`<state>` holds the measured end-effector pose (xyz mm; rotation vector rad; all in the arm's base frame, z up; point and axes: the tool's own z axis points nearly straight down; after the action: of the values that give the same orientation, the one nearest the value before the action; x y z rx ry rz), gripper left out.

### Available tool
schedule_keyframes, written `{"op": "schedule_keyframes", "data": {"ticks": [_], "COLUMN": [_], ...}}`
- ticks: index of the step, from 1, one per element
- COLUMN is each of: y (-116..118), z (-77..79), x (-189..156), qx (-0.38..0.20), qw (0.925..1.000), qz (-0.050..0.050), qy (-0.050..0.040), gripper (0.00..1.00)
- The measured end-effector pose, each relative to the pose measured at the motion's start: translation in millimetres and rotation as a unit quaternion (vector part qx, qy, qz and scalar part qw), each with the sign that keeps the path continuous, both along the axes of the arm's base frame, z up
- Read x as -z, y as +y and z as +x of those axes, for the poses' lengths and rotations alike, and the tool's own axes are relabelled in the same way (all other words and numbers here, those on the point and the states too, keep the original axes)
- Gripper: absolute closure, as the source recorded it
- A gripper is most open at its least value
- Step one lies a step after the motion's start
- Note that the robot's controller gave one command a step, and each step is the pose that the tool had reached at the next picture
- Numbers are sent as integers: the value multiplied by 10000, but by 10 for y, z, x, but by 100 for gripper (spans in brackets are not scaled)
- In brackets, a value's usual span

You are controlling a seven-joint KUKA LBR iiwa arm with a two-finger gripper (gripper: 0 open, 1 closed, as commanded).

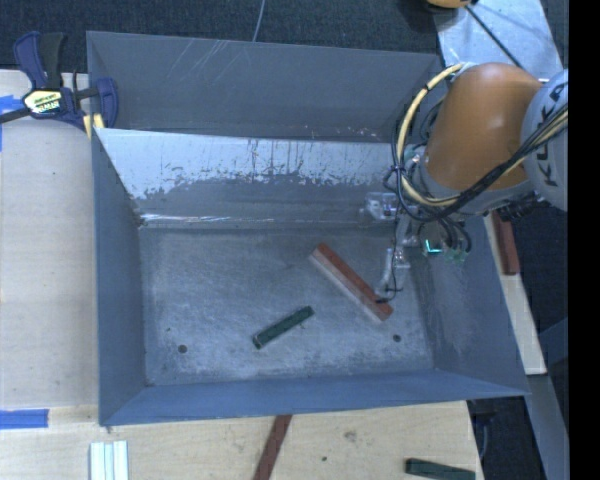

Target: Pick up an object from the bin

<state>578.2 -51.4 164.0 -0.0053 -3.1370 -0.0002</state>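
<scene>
The gripper point(389, 290) hangs low in the bin point(118, 268), right over one end of a red-brown bar point(345, 278); whether it touches the bar cannot be told; the bar lies flat, slanting away from the gripper toward the back wall; a dark green bar point(283, 327) lies well apart, off toward the front wall; the orange cover point(480, 118) sits above the gripper.

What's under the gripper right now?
The gripper is over the right end of a reddish-brown bar lying on the bin floor. It covers part of that end, so contact cannot be judged.
</scene>
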Motion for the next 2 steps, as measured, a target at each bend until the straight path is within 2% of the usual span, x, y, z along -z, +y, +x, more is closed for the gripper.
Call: {"op": "schedule_keyframes", "data": {"ticks": [1,2], "y": [1,-111], "z": [19,115], "x": [-48,400], "qx": [-7,758], "qw": [10000,9971], "qz": [-4,-1], "qy": [-43,-78], "gripper": [0,0]}}
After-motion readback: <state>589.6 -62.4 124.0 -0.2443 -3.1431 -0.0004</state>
